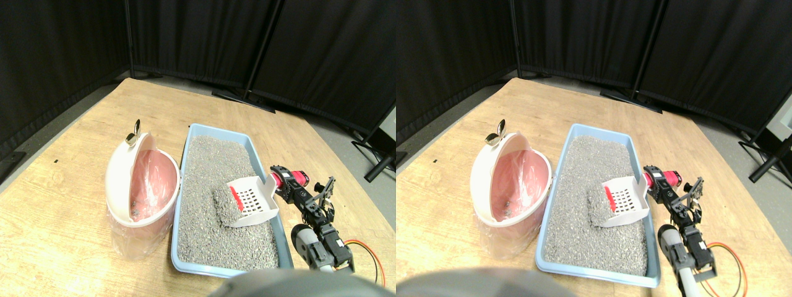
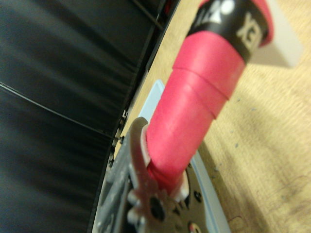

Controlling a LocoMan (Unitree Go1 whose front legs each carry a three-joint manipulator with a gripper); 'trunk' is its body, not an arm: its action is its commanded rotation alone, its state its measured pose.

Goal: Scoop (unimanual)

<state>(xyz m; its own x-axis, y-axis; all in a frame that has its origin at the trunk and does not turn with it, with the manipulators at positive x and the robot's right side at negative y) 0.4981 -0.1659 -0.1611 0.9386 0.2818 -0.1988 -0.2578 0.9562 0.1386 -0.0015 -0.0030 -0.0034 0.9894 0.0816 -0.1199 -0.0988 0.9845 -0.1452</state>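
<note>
Beside the blue litter tray (image 1: 185, 145), right rim: my right gripper (image 1: 279, 179), jaws clamped on the scoop's red wrapped handle (image 2: 194, 116). White slotted scoop (image 1: 252, 201) lay on the litter, long axis running leftward from the jaws toward the pink bin (image 1: 141, 185).
</note>
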